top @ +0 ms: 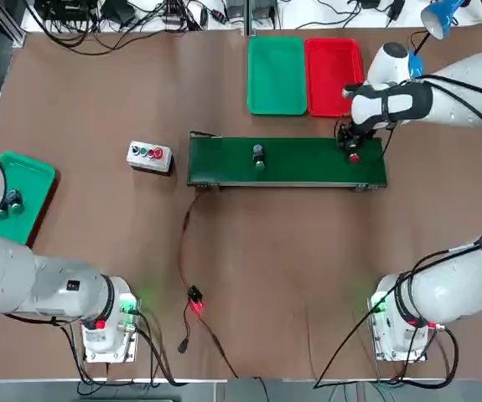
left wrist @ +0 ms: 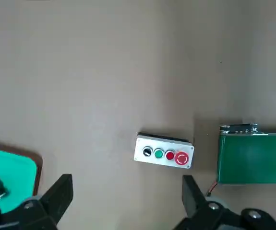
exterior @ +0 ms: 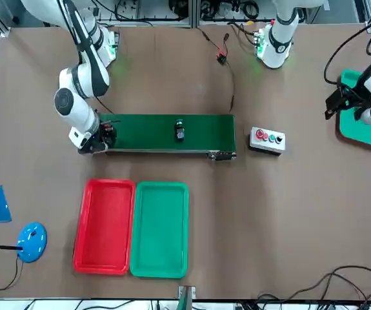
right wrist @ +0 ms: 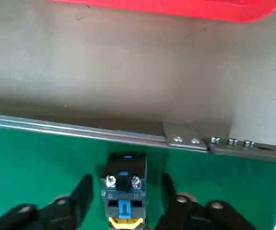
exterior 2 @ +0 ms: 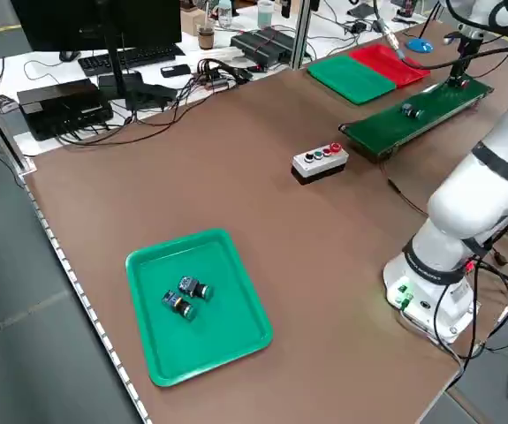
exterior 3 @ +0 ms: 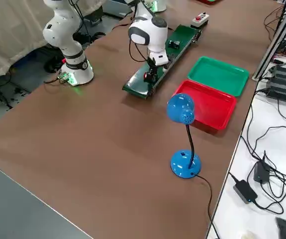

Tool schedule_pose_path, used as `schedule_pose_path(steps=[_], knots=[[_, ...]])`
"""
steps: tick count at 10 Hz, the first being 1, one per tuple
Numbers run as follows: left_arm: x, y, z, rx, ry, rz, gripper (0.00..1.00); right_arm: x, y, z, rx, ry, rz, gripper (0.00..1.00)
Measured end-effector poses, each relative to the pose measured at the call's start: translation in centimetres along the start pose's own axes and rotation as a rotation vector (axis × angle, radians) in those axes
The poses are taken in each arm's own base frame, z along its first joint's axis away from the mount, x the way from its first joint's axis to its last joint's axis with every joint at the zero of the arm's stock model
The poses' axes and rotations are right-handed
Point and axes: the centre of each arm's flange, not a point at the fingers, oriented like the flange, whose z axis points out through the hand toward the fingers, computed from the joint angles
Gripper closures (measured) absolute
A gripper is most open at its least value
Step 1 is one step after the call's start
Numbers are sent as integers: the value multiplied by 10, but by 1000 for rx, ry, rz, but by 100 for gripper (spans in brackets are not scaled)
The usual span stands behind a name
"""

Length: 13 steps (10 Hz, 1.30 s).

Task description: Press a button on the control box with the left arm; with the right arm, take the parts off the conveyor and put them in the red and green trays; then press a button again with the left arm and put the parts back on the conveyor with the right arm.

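Observation:
The dark-green conveyor (top: 308,163) lies across the table's middle. The green-capped part (top: 258,155) stands near its centre. At its right end the red-capped part (top: 354,156) sits between the fingers of my right gripper (top: 349,144). The right wrist view shows that part (right wrist: 124,191) with a narrow gap on each side, so the gripper is open around it. Behind the belt lie the green tray (top: 277,75) and the red tray (top: 333,75). The grey control box (top: 149,155) sits left of the belt. My left gripper (left wrist: 126,201) hangs open, far left of the box (left wrist: 163,153).
A lone green tray (exterior 2: 227,265) holding two small parts (exterior 2: 185,296) lies at the table's left edge, under my left arm. A blue desk lamp (exterior: 17,226) stands at the far right corner. A cable with a red clip (top: 194,301) runs from the conveyor toward the arm bases.

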Motion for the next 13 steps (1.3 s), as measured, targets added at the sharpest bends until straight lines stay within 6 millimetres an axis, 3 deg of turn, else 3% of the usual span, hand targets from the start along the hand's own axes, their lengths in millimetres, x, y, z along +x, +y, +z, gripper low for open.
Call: schedule_pose_path(steps=[1,2,4,6,9,10,11,13], knots=[[0,0,0,0,0,0,0,0,0,-2,0,-2,-1,62],[0,0,0,0,0,0,0,1,0,-4,1,-4,-1,67],[0,0,0,0,0,0,0,2,-1,-7,2,0,-1,67],[0,1,0,0,0,1,0,17,-4,-26,8,48,-4,67],[0,1,0,0,0,1,0,77,1,-82,24,143,16,67],[0,1,0,0,0,1,0,105,5,-88,26,162,25,67],[0,1,0,0,0,1,0,134,11,-82,25,176,36,67],[0,1,-1,0,1,1,0,186,44,-46,13,173,29,67]])
